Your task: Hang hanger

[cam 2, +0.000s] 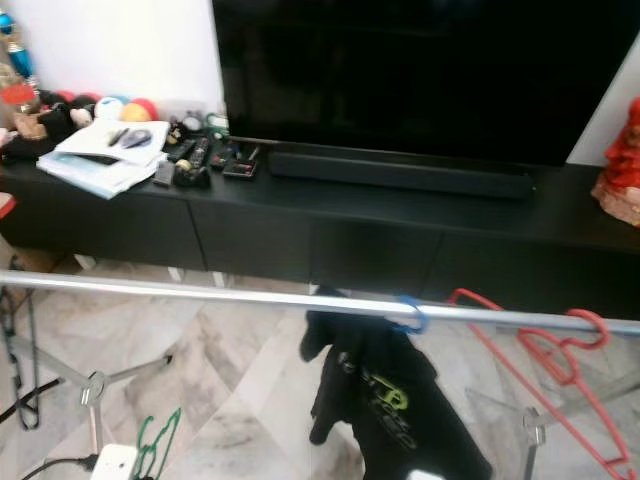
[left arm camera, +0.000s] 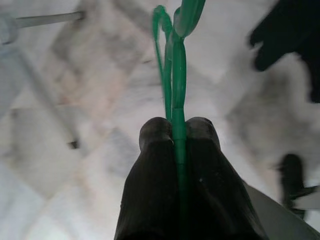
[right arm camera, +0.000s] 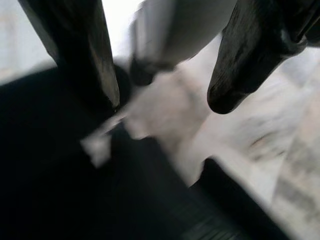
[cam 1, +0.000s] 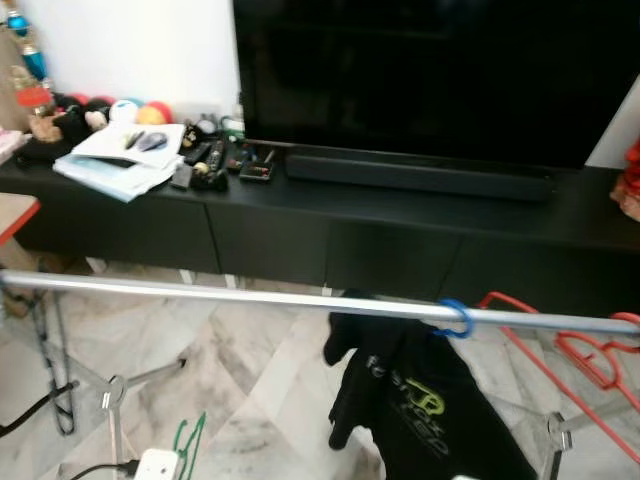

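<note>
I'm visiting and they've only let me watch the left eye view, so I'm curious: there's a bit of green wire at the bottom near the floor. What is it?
Observer: It's a green hanger; the left wrist view shows the left claw shut on its stem.
Operator: And the other arm, is it holding anything?
Observer: No. In the right wrist view the right claw is open, with marble floor and dark cloth blurred beyond it.
Operator: On my right edge there's something red on the cabinet, cut off. What is that?
Observer: The right eye view shows more of it: a red figure standing on the black cabinet, to the right of the TV.
</note>
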`<state>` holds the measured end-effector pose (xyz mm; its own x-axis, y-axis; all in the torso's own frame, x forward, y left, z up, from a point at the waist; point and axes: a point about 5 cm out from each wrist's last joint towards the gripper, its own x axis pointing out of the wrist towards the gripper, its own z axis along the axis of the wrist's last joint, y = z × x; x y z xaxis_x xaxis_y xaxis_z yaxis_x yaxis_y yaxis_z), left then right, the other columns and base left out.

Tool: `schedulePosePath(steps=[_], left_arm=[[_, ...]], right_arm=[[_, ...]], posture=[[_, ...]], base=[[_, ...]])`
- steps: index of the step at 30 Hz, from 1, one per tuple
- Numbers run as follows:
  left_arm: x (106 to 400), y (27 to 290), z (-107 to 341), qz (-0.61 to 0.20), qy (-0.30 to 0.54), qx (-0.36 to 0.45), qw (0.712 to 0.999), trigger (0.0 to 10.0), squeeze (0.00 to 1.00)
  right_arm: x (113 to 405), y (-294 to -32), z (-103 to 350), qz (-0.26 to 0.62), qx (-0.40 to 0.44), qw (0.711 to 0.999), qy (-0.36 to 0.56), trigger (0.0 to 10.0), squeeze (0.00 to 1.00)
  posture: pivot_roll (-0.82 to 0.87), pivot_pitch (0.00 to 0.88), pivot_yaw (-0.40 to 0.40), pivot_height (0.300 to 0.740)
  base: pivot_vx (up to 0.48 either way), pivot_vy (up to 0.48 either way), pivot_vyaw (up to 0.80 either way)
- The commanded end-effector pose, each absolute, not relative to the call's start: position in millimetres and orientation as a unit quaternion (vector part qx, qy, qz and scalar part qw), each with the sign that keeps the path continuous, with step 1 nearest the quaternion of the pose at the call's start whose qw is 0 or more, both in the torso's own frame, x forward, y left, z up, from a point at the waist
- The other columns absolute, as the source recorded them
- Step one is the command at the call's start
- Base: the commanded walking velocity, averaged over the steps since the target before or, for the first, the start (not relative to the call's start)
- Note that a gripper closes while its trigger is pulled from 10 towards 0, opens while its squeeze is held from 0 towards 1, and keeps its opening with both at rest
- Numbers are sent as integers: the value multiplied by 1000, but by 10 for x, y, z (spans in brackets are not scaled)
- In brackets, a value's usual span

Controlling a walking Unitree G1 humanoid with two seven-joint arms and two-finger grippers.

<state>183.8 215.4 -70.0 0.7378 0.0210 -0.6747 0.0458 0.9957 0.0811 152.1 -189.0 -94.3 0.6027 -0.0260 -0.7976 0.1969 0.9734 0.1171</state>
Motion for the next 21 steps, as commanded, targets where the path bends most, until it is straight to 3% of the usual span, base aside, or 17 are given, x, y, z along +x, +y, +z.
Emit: schedulePosePath(steps=[1,7,13,18,21], left_arm=[[1898,2293,-625,13,342,64,938,10000,0],[2233,2383,-316,7,241,91,966,10000,0],[2451,2457,-55,-26,176,130,975,10000,0],[2566,2501,135,-100,146,163,971,10000,0],[2554,2482,172,-184,154,209,948,10000,0]], right_arm=[[1518,-1827,-953,-56,101,888,445,10000,0],[1521,-1817,-952,-50,99,888,445,10000,0],[1536,-1797,-947,-44,98,890,443,10000,0],[1546,-1790,-944,-41,97,891,443,10000,0],[1552,-1789,-942,-38,95,891,442,10000,0]], posture=[[26,87,-7,740],[29,88,-10,740],[27,88,-12,740],[28,87,-13,740],[30,87,-15,740]], base=[[0,0,0],[0,0,0],[0,0,0],[0,0,0],[0,0,0]])
